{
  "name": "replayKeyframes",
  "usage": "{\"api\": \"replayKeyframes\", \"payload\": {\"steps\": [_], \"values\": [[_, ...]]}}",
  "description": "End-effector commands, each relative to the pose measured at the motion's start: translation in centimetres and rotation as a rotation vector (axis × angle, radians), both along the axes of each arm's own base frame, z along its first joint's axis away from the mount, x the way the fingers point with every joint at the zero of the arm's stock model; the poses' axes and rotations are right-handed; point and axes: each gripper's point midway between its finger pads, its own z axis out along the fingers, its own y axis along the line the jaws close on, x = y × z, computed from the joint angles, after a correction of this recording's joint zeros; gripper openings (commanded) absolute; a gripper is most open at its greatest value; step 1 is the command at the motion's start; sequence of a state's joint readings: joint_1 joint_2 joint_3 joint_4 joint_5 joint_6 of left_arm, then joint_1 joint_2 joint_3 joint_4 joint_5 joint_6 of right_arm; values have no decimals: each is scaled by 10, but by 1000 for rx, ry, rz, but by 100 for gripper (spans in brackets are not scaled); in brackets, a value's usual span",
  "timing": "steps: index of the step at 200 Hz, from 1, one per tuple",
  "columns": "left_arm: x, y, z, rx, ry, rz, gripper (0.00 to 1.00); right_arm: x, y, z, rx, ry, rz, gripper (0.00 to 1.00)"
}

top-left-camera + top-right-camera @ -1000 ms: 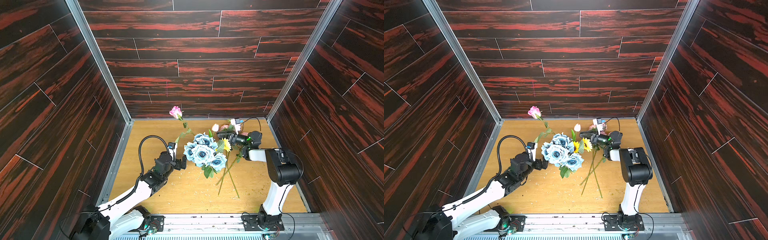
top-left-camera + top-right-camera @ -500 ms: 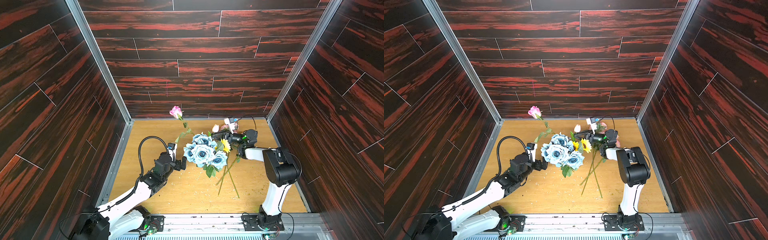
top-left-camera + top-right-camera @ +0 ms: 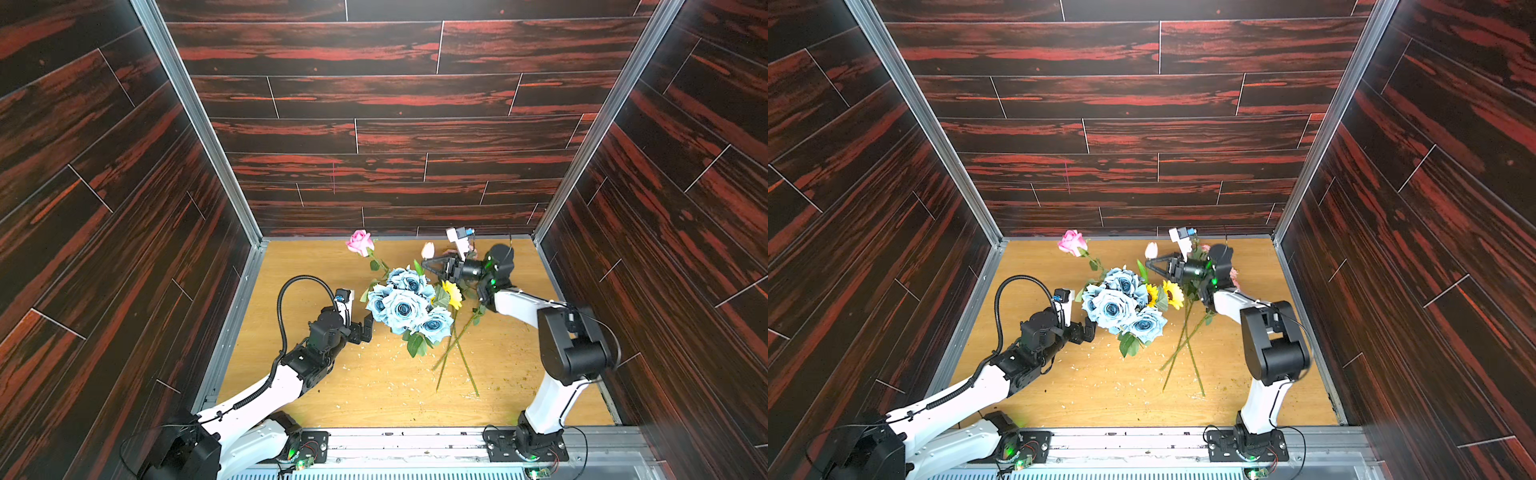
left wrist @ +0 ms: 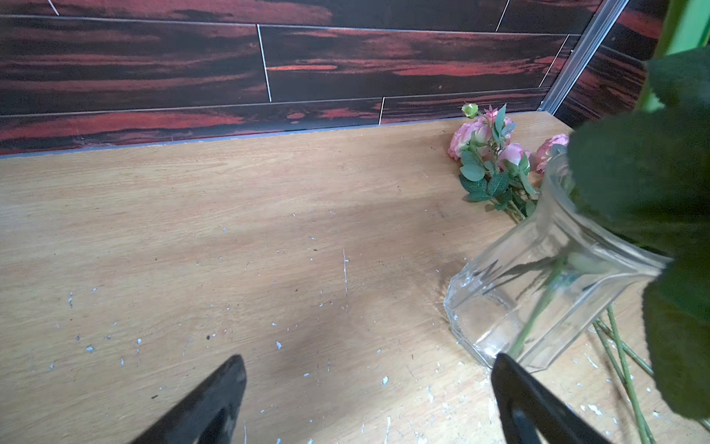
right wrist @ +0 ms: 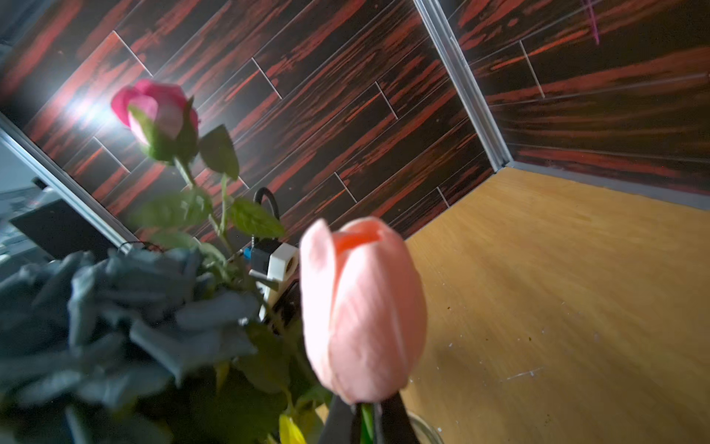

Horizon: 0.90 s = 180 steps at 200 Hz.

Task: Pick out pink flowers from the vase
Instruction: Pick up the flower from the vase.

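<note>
Shifted from the right wall (image 3: pixel 665 257) toward the bouquet (image 3: pixel 405 308), right claw (image 3: pixel 424 263) pinches the pink bud's (image 5: pixel 361 307) stem; left claw (image 3: pixel 364 328) gapes wide.

The left arm (image 3: pixel 266 386) stretches low, its left gripper (image 3: pixel 365 328) spread wide just beside the blue rose bunch (image 3: pixel 405 307). The right arm (image 3: pixel 519 307) folds toward the bunch's far side, its right gripper (image 3: pixel 424 263) clamped on the pink bud (image 3: pixel 427 250) stem.
</note>
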<state>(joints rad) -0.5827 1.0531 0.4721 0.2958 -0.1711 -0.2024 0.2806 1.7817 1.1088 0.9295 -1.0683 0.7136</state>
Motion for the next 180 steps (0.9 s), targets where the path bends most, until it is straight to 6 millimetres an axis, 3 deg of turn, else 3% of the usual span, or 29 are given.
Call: {"api": "replayKeyframes", "payload": {"steps": [1, 27, 74, 134, 157, 180], "values": [[-1, 0, 1, -3, -18, -8, 100, -4, 11, 13, -95, -79, -55, 8], [-2, 1, 1, 4, -25, -11, 100, 2, 16, 28, -160, -148, -137, 8], [-4, -7, 12, -59, -30, -41, 100, 17, 5, 68, -204, -234, -290, 8], [-9, -10, 63, -115, -106, -72, 100, 24, -10, 173, -234, -417, -428, 10], [-11, -8, 70, -118, -130, -70, 100, 18, -18, 213, -211, -470, -479, 10], [-13, -8, 71, -131, -142, -80, 100, 12, -31, 239, -203, -498, -563, 10]]}}
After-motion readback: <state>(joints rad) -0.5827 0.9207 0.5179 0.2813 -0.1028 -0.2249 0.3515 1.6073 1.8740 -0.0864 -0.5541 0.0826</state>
